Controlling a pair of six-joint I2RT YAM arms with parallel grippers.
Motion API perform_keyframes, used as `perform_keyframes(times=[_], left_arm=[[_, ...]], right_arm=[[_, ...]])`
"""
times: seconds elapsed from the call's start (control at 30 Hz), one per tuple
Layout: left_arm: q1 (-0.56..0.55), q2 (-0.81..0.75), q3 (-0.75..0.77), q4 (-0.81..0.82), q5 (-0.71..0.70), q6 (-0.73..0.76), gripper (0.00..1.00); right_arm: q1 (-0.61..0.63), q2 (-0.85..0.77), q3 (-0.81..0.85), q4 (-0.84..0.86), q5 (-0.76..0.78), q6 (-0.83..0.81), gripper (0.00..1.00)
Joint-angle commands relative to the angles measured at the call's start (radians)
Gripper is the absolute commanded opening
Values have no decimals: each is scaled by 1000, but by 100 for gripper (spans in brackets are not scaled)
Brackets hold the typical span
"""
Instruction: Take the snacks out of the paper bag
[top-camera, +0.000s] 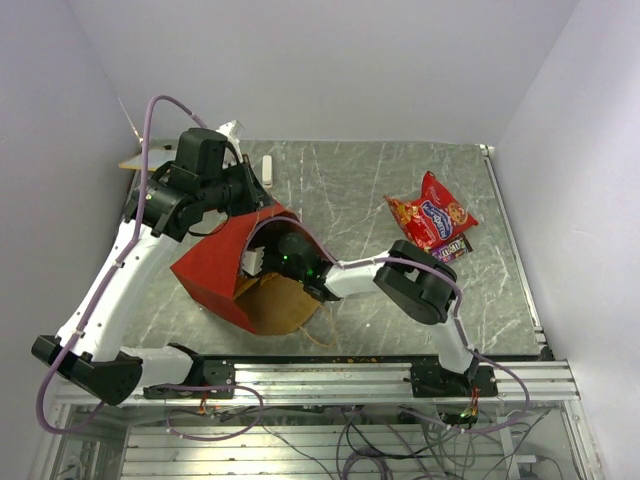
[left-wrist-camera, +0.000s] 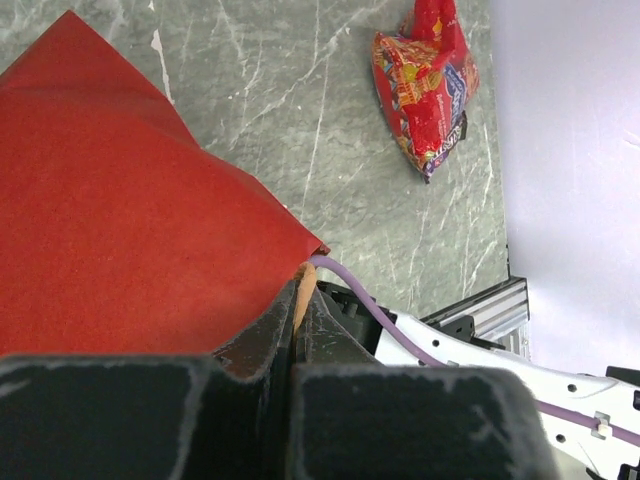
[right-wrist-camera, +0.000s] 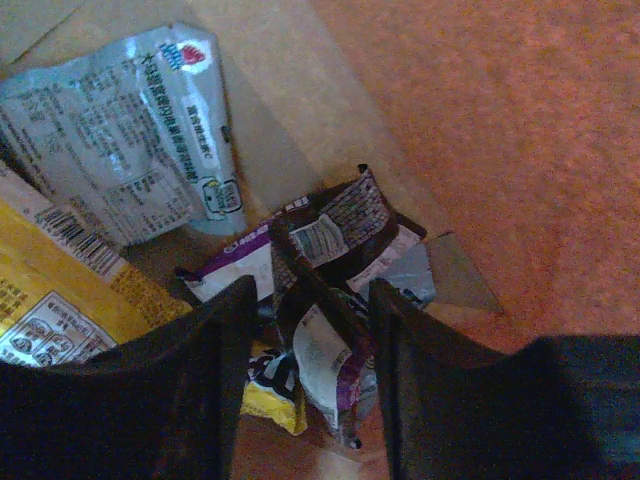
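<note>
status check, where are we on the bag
Left gripper shut on paper bag rim. Right gripper inside it, jaws astride purple packet, grip unconfirmed. Red snack bag out on table. Yellow packet and silver packet alongside, nothing blocking.

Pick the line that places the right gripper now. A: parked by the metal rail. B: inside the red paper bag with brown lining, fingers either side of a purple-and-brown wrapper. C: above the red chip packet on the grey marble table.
B: its wrist view shows the right gripper inside the red paper bag, open around the purple-and-brown wrapper.
</note>
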Motion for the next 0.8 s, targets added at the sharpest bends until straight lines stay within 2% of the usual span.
perform_keyframes(times=[0.0, 0.23, 0.33, 0.47, 0.77], left_arm=[[9, 0, 26, -18, -30, 23, 7], [21, -36, -18, -7, -47, 7, 7], [28, -48, -34, 2, -50, -2, 7], [33, -61, -52, 13, -51, -15, 7], [46, -53, -57, 27, -29, -31, 7]], right_arm=[[-9, 17, 15, 40, -17, 15, 43], [-9, -72, -69, 0, -56, 10, 12], [-9, -157, -116, -7, -92, 16, 5], [-9, -271, -199, 12, -131, 57, 2], [-9, -560, -306, -149, -252, 206, 0]])
